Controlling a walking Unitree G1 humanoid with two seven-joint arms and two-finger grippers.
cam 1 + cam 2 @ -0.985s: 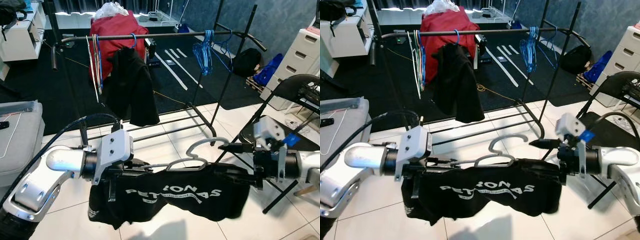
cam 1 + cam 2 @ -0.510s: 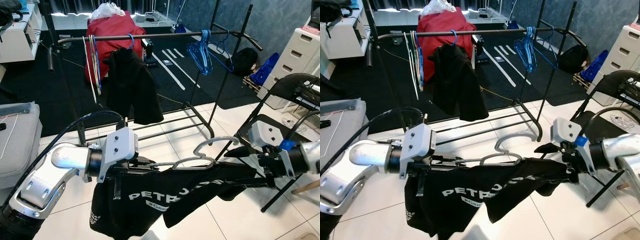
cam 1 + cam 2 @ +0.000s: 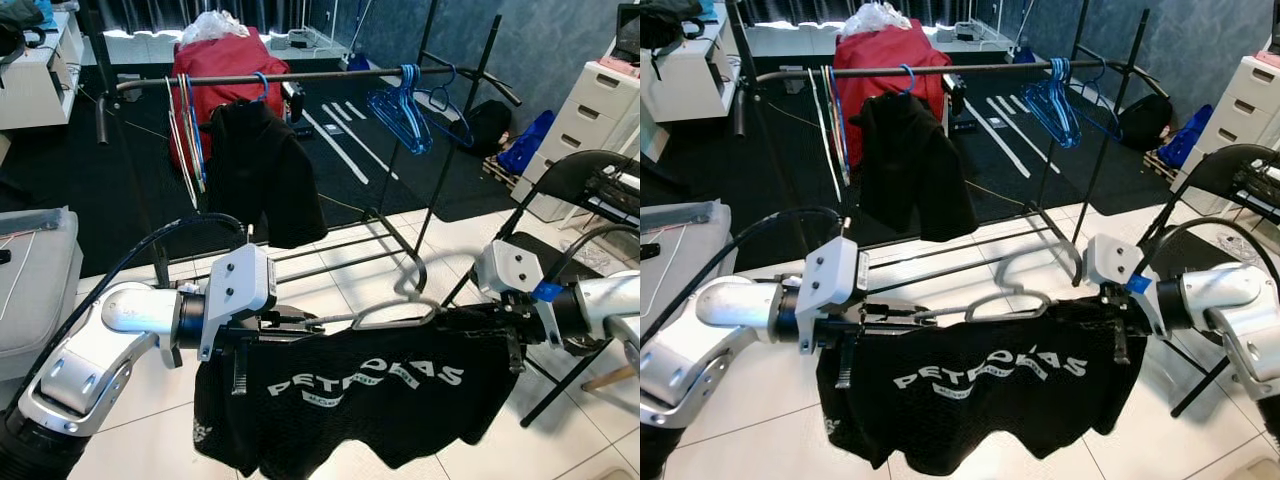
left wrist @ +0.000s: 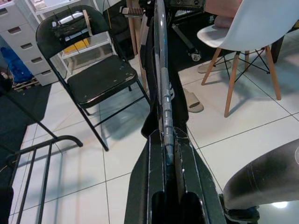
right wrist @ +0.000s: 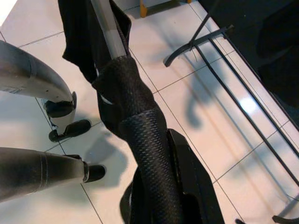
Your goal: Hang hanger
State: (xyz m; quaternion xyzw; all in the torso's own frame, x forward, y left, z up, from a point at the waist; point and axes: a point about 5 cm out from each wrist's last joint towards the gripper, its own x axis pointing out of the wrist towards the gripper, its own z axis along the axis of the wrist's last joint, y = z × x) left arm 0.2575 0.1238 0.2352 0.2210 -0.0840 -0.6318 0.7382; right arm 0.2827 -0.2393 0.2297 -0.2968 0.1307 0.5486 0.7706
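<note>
A grey hanger (image 3: 396, 316) carries a black shirt (image 3: 370, 395) with white PETRONAS lettering, held roughly level over the tiled floor between my two arms. My left gripper (image 3: 292, 322) is shut on the hanger's left end; in the left wrist view its fingers (image 4: 152, 168) clamp the grey rod (image 4: 162, 107). On the right end, my right gripper (image 3: 492, 320) is shut on the hanger through the shirt cloth (image 5: 140, 126). Beyond the hanger stands the clothes rack, its bar (image 3: 320, 74) higher and farther away.
On the bar hang a black garment (image 3: 262, 170), blue hangers (image 3: 405, 105) and a few thin hangers (image 3: 188, 130). A red heap (image 3: 225, 62) lies behind. A black folding chair (image 3: 590, 180) and white drawers (image 3: 600, 100) stand right, a grey cushion (image 3: 30, 270) left.
Half a second ago the shirt's right side was bunched up; now the hanger is still level and the shirt hangs spread. The right gripper has turned at the hanger's end.
</note>
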